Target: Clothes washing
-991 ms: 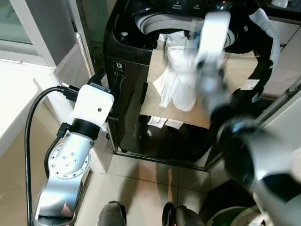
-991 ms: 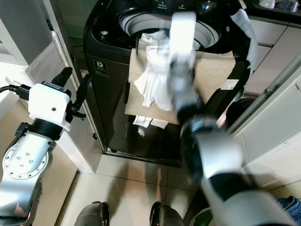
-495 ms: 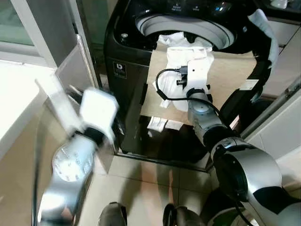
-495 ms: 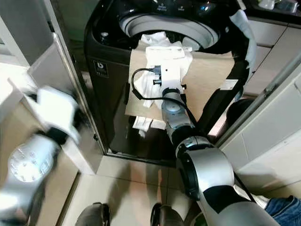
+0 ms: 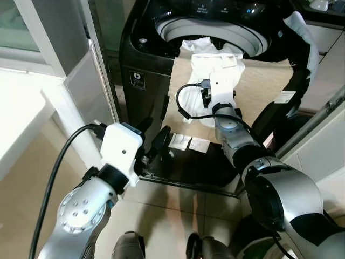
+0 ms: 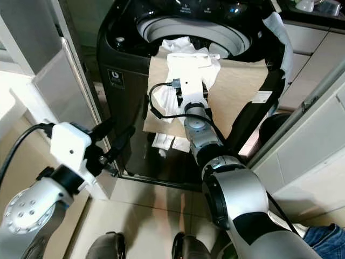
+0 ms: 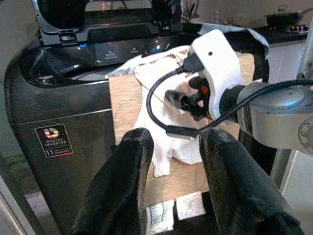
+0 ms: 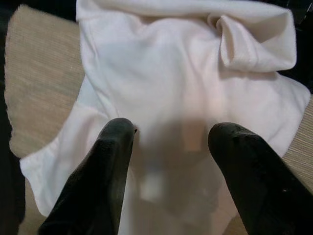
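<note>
Left arm has swung in from the side since 0.5 s ago; left gripper [image 5: 156, 141] now hangs before the washer [image 5: 141, 59] front, fingers apart, holding nothing. Right gripper [image 8: 171, 161] has come down from by the drum opening to the white garment [image 8: 161, 83], fingers spread, close above the cloth, nothing gripped. Garment drapes from the drum rim down a tan cloth [image 5: 264, 81] hanging over the washer's front.

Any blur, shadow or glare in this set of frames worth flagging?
Left eye view: sharp, no motion blur; pale window glare at the left edge. Right wrist view: the right gripper casts a soft grey shadow on the white garment, and its fingers look soft up close. Left wrist view: the left gripper fingers are large and slightly soft; the washing machine is crisp.
</note>
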Motion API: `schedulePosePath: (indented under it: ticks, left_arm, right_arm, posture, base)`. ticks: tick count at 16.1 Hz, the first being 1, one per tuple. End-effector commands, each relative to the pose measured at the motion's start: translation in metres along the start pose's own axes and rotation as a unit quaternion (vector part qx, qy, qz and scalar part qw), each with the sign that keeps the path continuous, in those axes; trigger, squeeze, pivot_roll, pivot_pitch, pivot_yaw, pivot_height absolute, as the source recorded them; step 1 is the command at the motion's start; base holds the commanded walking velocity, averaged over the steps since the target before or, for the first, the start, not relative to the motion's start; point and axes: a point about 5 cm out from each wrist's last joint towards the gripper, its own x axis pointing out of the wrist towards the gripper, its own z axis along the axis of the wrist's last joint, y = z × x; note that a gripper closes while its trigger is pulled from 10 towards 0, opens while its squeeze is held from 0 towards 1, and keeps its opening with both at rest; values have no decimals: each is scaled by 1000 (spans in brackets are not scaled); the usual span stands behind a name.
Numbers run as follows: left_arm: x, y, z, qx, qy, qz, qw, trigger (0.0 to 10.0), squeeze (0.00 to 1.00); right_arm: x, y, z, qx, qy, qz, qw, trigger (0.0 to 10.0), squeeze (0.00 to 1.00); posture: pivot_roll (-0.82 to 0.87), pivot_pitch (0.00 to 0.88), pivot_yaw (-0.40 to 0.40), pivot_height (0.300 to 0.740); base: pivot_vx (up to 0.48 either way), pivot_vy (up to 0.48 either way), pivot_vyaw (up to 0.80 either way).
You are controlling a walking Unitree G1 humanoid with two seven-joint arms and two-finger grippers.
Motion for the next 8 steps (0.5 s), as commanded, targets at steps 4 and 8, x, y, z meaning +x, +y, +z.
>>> schedulePosePath:
  ticks: [4, 8]
  left_arm:
    - [-14, -7, 7, 8, 8, 9, 1000, 10000, 0]
    - [-15, -7, 9, 16, 11, 19, 1000, 10000, 0]
  right_arm:
    - [9, -16, 10, -27, 28, -31, 999, 10000, 1000]
    - [11, -20, 9, -2, 72, -43, 996, 0, 0]
  posture:
    - [341, 201, -73, 740]
    - [344, 201, -86, 740]
  base:
    - [0, 0, 0]
    - [0, 0, 0]
